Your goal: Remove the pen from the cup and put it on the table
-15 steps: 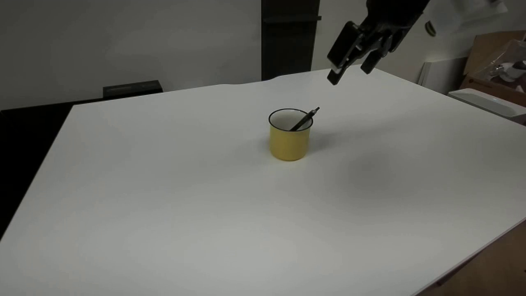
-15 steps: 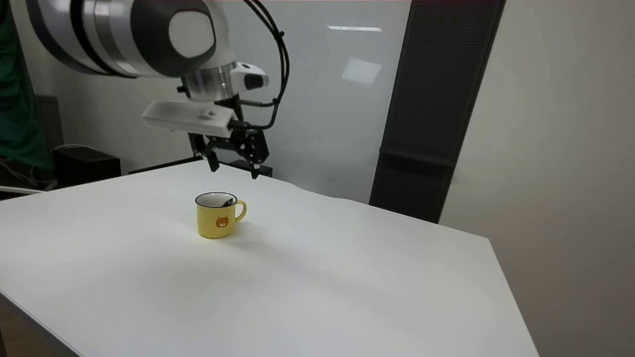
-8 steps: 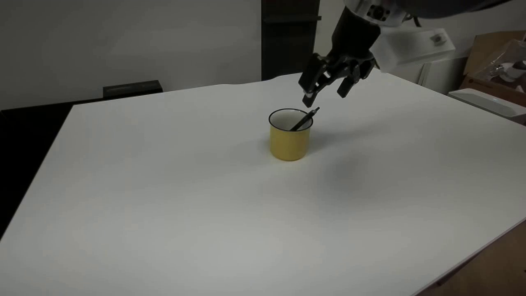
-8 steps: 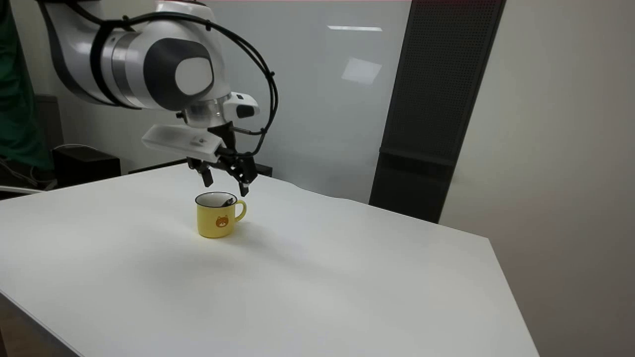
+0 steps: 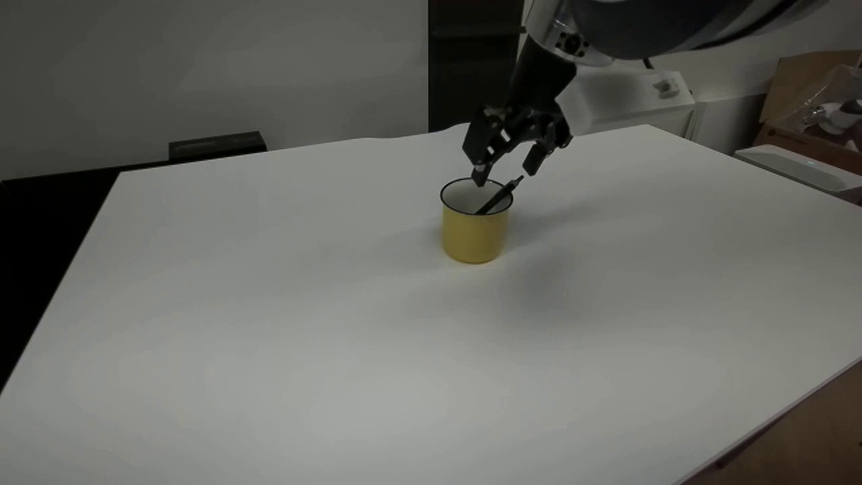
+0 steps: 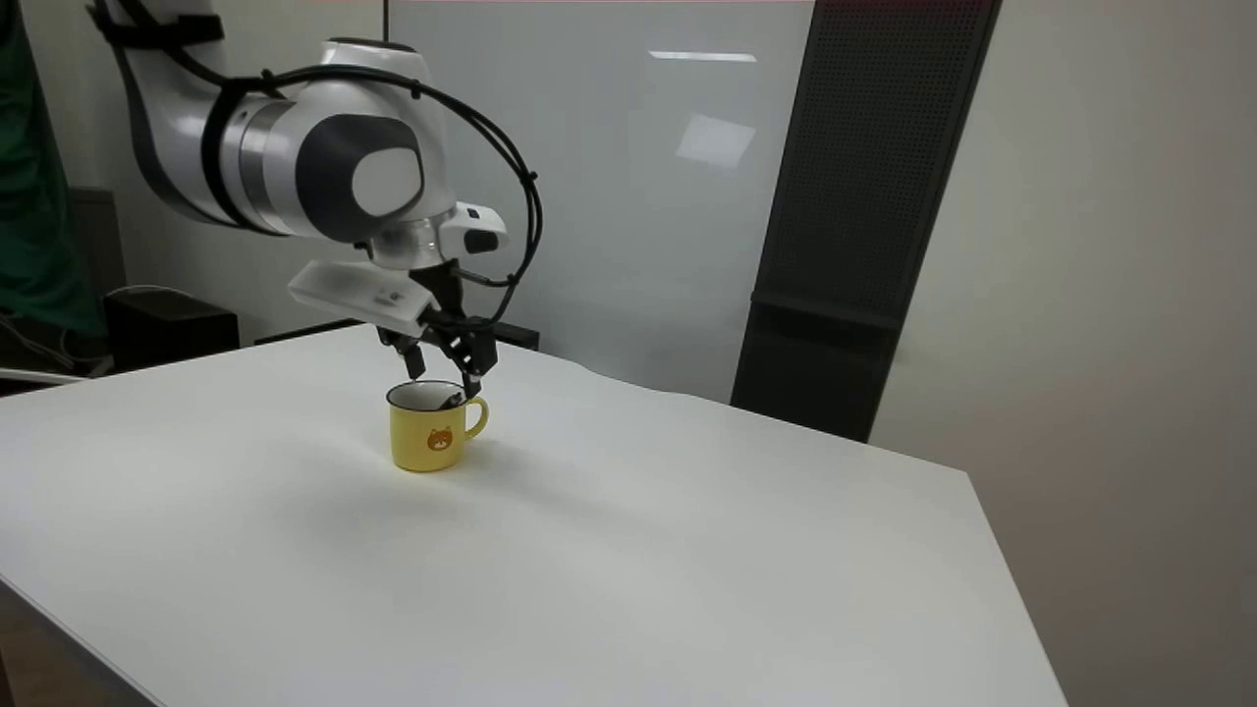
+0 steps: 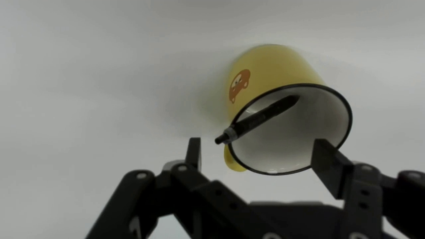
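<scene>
The yellow cup [image 5: 473, 237] stands upright on the white table [image 5: 269, 337]; it also shows with its handle and bear print in an exterior view [image 6: 417, 439] and in the wrist view [image 7: 275, 64]. The dark pen [image 5: 498, 197] leans inside the cup, its grey-collared end poking over the rim; it also shows in the wrist view [image 7: 262, 118] and partly in an exterior view [image 6: 452, 401]. My gripper [image 5: 505, 172] is open and empty, tilted just above the cup's mouth. In the wrist view the pen's end lies beyond the gap between the fingertips [image 7: 259, 151], nearer the left finger.
A black box [image 5: 217, 146] and a dark panel [image 5: 475, 67] stand behind the table. A cardboard box [image 5: 781, 121] and a white tray [image 5: 801, 168] are beyond the table's edge. A green curtain [image 6: 39, 196] hangs at the back.
The gripper has come down and across to the cup, toward the left in both exterior views, staying open. The cup and pen have not moved.
</scene>
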Robot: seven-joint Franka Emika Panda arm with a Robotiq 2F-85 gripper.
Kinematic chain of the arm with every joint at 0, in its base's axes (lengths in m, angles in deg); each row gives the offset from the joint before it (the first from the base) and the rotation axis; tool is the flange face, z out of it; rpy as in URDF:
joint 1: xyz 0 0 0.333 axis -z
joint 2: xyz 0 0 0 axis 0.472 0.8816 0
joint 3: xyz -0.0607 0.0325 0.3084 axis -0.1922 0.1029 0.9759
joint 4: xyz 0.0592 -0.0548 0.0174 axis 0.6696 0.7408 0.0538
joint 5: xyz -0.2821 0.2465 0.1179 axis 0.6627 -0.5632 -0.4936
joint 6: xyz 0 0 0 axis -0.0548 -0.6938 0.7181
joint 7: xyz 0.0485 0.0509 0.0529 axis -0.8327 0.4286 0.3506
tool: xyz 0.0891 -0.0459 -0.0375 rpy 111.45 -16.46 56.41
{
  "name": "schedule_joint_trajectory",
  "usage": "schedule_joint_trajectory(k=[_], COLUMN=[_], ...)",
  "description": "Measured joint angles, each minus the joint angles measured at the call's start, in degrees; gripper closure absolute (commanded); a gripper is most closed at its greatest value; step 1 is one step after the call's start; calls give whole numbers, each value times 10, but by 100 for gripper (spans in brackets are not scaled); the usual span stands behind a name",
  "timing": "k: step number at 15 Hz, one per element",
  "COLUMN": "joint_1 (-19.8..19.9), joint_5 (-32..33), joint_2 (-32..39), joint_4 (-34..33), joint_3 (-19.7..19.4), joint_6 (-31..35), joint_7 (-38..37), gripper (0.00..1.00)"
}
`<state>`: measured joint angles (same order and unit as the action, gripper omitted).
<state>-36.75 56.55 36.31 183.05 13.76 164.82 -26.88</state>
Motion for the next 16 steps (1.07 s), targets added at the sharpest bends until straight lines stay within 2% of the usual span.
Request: schedule_joint_trajectory(k=[7,9,14,15,16], joint_1=[4,5,6,6,6], joint_5=[-19,-22,-29,-29,-29], joint_2=[9,7,-7,-11,-16], joint_4=[-16,-17,-17,-17,-16], joint_3=[1,0,-11,-14,-16], joint_6=[-8,-15,-59,-65,-72], joint_7=[-2,-4,-22,-26,-29], gripper=[94,100,100,74,73])
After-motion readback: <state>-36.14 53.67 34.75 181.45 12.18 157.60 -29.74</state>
